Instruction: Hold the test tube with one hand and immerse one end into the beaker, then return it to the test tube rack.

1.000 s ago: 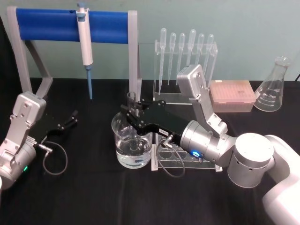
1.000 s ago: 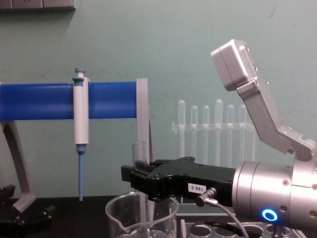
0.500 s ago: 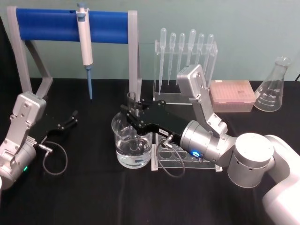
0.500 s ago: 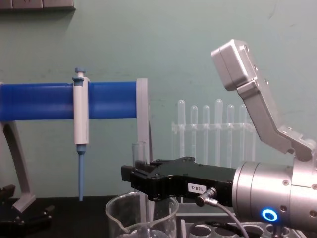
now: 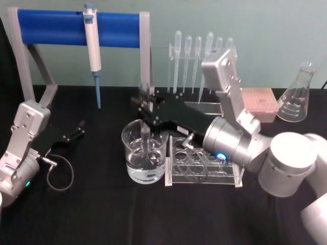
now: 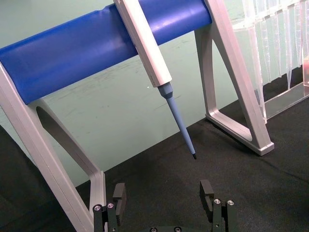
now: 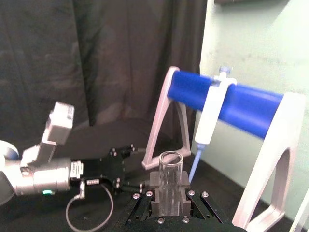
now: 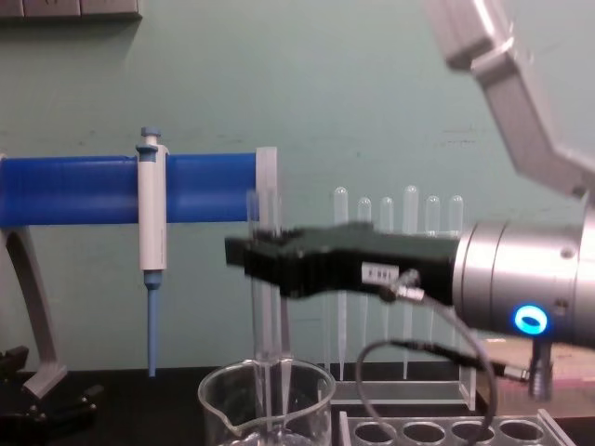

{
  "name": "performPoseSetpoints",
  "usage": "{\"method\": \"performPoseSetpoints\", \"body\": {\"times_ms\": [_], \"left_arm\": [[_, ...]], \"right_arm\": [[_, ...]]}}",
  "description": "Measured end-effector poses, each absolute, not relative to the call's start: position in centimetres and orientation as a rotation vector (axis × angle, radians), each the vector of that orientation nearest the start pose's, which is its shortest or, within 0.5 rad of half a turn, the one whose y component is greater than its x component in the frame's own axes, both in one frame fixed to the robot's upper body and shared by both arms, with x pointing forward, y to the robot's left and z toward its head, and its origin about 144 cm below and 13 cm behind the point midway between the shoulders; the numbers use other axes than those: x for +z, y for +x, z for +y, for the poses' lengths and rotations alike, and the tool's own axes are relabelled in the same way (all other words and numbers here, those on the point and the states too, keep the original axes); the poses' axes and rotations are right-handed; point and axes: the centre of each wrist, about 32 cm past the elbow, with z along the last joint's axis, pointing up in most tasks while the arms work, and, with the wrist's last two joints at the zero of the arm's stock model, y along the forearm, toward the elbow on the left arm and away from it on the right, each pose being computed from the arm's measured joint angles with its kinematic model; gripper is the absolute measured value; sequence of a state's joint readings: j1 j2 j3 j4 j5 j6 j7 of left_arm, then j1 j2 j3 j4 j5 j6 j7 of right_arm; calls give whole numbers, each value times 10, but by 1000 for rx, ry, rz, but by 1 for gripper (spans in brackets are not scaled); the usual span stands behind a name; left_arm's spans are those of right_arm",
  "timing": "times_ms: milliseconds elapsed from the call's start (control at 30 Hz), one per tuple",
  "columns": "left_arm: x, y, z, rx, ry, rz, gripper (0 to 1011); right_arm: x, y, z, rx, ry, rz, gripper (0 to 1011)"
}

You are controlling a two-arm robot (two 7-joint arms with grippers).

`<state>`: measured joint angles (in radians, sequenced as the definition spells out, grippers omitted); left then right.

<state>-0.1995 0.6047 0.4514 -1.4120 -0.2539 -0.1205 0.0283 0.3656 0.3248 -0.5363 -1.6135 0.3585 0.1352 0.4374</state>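
Chest view: right gripper (image 8: 253, 262), jaws clamped on test tube (image 8: 263, 325), had risen; tube lifting from beaker (image 8: 267, 400), return beginning.

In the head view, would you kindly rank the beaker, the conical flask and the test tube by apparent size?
1. Beaker: largest, though nearer the camera.
2. Conical flask: smaller, but farther back, so unsure.
3. Test tube, held by the right gripper: slimmest.

Right gripper (image 5: 145, 108): clamped on the upright test tube (image 8: 263, 307); directly beneath the fingers, the beaker (image 5: 144, 158) rim rings the tube's lower end. Beside the fingers, the clear rack (image 5: 204, 168) with round holes. Beyond the fingertips, the blue-barred stand's grey leg (image 5: 146, 56) (pipettor (image 5: 92, 48) hanging further along). Bare black table (image 5: 102, 214) remains nearer the robot.
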Motion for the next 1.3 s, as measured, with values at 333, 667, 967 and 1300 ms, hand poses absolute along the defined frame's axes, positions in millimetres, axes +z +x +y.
{"method": "performPoseSetpoints", "body": {"times_ms": [333, 667, 967, 1300], "left_arm": [[1140, 489, 310, 1248, 304, -285, 1000], [1140, 489, 310, 1248, 304, -285, 1000], [1140, 489, 310, 1248, 304, -285, 1000], [1140, 489, 310, 1248, 304, -285, 1000]], "right_arm": [[1285, 496, -169, -626, 23, -190, 227], [1303, 469, -197, -704, 28, -226, 226], [1287, 458, -223, -805, -9, -212, 227], [1256, 467, -233, -851, 3, -141, 227]]}}
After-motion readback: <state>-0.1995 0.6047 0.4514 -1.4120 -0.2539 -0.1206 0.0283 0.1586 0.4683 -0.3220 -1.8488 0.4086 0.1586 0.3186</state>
